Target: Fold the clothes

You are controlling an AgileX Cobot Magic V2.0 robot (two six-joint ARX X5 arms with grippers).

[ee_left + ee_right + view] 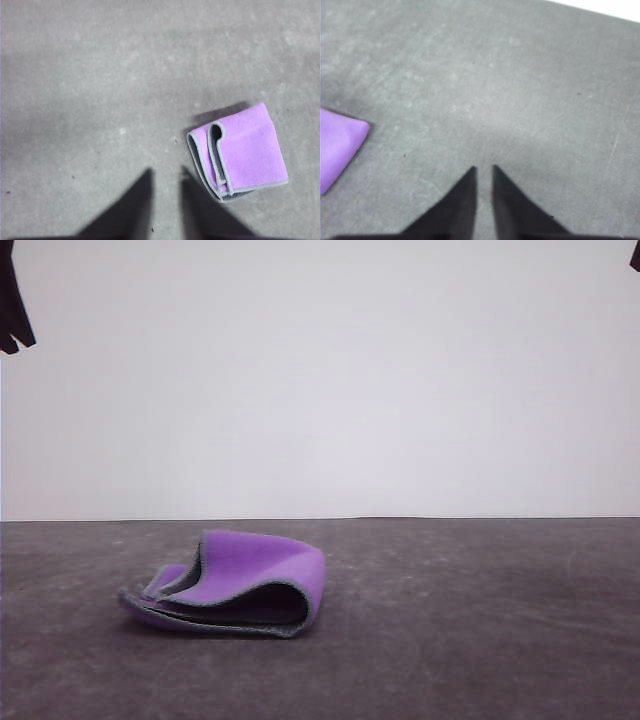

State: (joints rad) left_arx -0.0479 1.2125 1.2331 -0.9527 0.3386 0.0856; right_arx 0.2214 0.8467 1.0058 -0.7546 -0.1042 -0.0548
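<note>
The cloth (235,585) lies folded on the grey counter (480,620), left of centre and toward the front edge, purple face out, its layers bulging loosely rather than pressed flat. The left gripper (166,172) and right gripper (484,169) hover above the counter, each holding nothing, fingers narrowly parted. That position suggests the fold is finished.

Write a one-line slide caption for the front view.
Folded purple cloth with grey edging lies loosely on the dark table, both arms raised clear.
</note>
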